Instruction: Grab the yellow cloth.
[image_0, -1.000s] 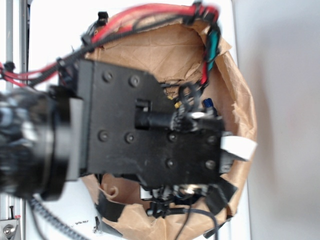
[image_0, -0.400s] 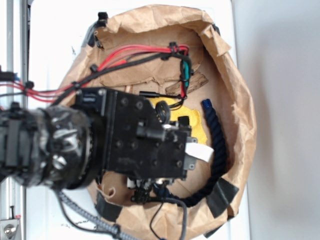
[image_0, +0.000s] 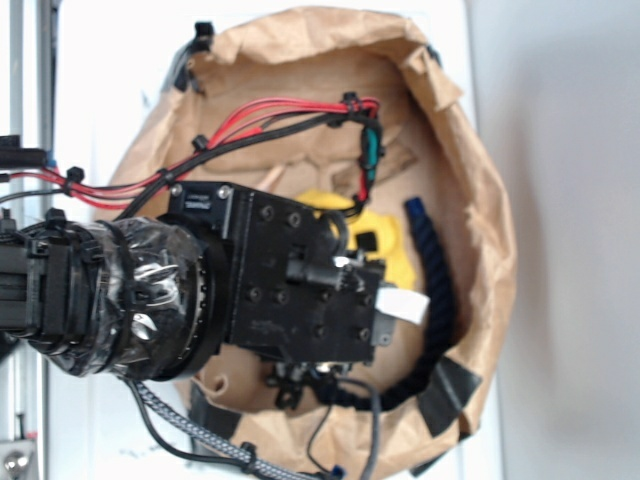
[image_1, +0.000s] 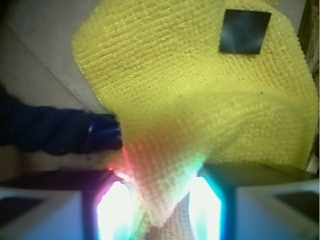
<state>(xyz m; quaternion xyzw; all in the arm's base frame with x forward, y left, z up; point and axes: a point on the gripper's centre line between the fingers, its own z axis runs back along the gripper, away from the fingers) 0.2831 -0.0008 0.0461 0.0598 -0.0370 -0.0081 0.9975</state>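
Exterior view: arm body fills the left and centre, sitting over the brown paper bag (image_0: 480, 170) on the white table (image_0: 110, 90) and hiding most of the bag floor. One yellow cloth (image_0: 385, 245) lies inside the bag, right of centre, only partly visible past the wrist block; it has a small dark square patch (image_1: 245, 31). One dark navy rope (image_0: 432, 260) curves along the bag's right inner wall and down under the arm. A bundle of red and black cables (image_0: 270, 125) runs from the left across the upper bag interior; black tape patches hold the bag rim at the lower right. Wrist view: gripper (image_1: 160, 200) is down on the cloth, a raised fold of the yellow fabric lying between the two lit fingers (image_1: 112, 205), but the fingers are not yet closed on the cloth. The rope end (image_1: 55, 130) sits just left of that fold, touching the cloth edge, close beside the left finger.
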